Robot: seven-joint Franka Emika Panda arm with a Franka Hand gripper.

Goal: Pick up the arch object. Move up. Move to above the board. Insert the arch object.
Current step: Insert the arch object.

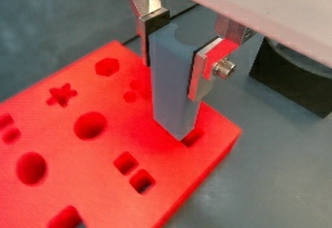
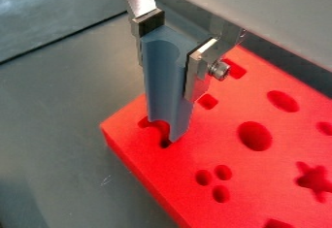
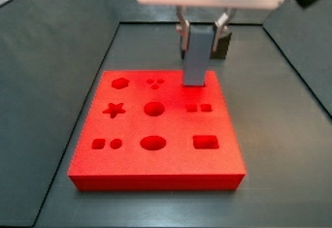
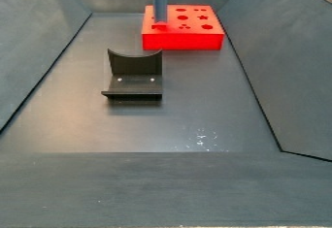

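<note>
My gripper (image 1: 177, 40) is shut on the arch object (image 1: 174, 86), a slim pale blue-grey block held upright with its notch up between the fingers. Its lower end reaches the face of the red board (image 1: 78, 164) at a notched recess near one corner; I cannot tell how deep it sits. Another wrist view shows the gripper (image 2: 174, 42), the arch object (image 2: 166, 86) and the board (image 2: 259, 174). In one side view the gripper (image 3: 203, 30) holds the arch object (image 3: 196, 62) at the board's (image 3: 155, 159) far right corner, and in the other the arch object (image 4: 161, 1) stands at the board's (image 4: 182, 38) near left corner.
The fixture (image 4: 134, 75), a dark L-shaped bracket on a base plate, stands on the grey floor in front of the board. Sloping grey walls (image 4: 46, 67) enclose the floor. The board carries circle, star, square and dot recesses (image 3: 153, 109).
</note>
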